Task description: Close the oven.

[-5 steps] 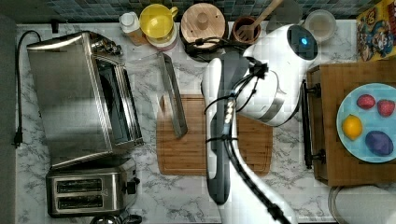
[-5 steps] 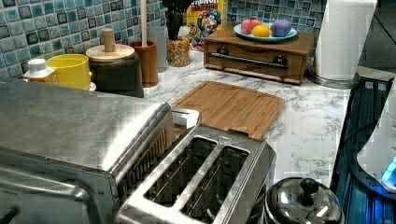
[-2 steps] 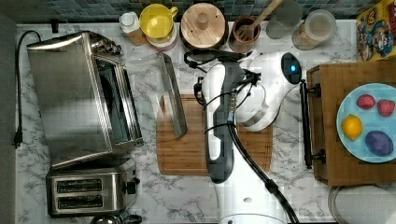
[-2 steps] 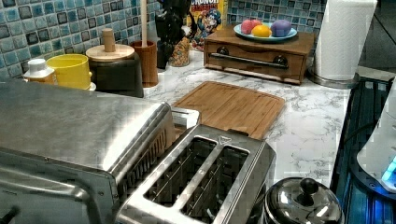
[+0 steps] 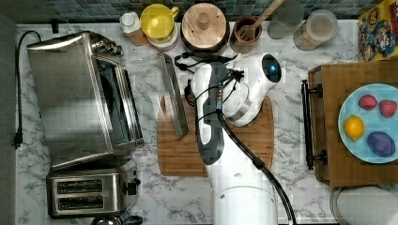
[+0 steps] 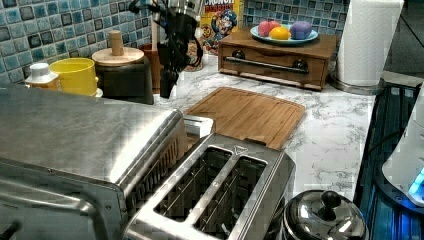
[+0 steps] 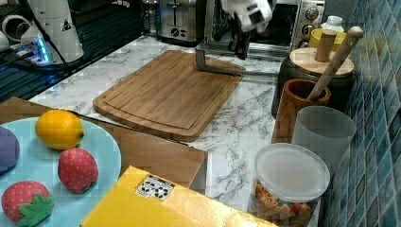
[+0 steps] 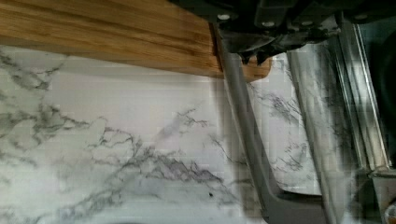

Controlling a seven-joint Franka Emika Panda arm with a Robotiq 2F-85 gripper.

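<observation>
Because the large brushed-steel toaster oven (image 5: 80,98) at nine o'clock in the top view has its glass door (image 5: 152,89) dropped flat, the black gripper (image 6: 168,75) hangs beside the long handle bar (image 5: 172,96) to lift it; its fingers are closed.

In the top view, the oven (image 5: 75,98) stands left of the cutting board (image 5: 244,150), apparently open.

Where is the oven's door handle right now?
In the top view the handle lies across the left edge of the cutting board, right of the open oven, with the gripper beside it.
</observation>
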